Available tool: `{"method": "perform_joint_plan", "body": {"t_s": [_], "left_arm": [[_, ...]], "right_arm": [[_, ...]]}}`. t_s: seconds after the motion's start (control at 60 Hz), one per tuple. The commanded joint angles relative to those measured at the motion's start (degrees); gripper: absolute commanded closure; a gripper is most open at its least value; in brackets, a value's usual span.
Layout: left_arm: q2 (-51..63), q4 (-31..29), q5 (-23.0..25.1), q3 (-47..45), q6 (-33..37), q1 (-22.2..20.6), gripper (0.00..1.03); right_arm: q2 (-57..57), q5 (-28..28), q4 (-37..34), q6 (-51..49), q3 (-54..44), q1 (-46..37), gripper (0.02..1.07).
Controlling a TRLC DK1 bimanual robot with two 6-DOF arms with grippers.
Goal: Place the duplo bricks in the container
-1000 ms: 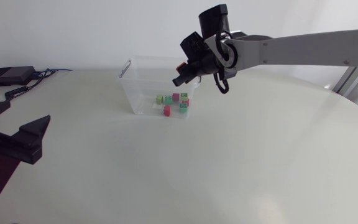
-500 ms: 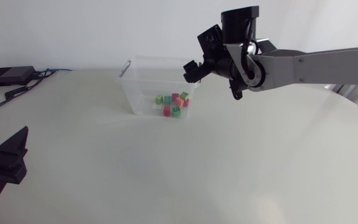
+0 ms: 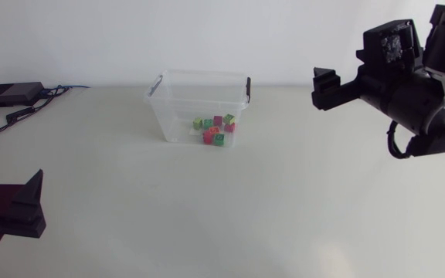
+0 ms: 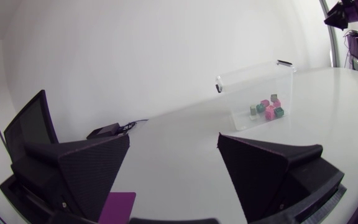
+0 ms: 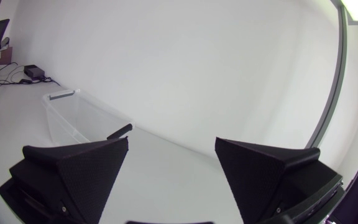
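You have a broad pale table (image 3: 284, 208) under both arms. Your right arm (image 3: 419, 96) comes in at the right edge of the head view. It is raised above the table's right side, well apart from the container.

The container (image 3: 178, 116) is a clear plastic tub with a dark clasp at each end. It stands upright and open at the top on the far half of the table, a little left of the middle in the head view.

Your right gripper (image 5: 171, 152) is released. In its wrist view the two black wedge fingers stand wide apart with nothing held between them. The tub shows ahead of it and off to one side, across the table.

Your left gripper (image 4: 174, 149) is likewise spread and grasps nothing. In the head view it sits low at the near left edge of the table. Its own camera looks across the tabletop to the tub, well ahead.

A small black box (image 3: 10, 94) with cables lies at the table's far left edge, well apart from the tub.

The duplo bricks (image 3: 215, 130) lie inside the container, bunched on its floor toward the end nearer your right arm. You can make out green, pink and orange ones, some touching one another. Their exact count is hard to tell.
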Motion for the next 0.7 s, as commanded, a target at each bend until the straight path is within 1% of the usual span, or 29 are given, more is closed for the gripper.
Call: {"method": "perform_joint_plan", "body": {"t_s": [0.0,0.167,0.483,0.683], "left_arm": [[-0.8,2.4,-0.3,-1.9,0.7,0.7,0.04],[-0.8,6.4,-0.3,-3.1,1.4,0.7,0.04],[-0.8,11.7,-0.3,-6.4,3.0,1.1,0.04],[-0.6,14.1,2.3,-8.8,-1.8,1.8,0.04]], "right_arm": [[-5.4,1.0,-1.2,1.4,-4.6,-1.8,0.06],[-14.7,1.0,-3.7,2.1,-11.0,-6.7,0.06],[-32.1,1.3,-9.2,1.8,-20.2,-10.3,0.06],[-38.4,-1.6,-9.7,5.2,-25.7,-12.3,0.06]]}}
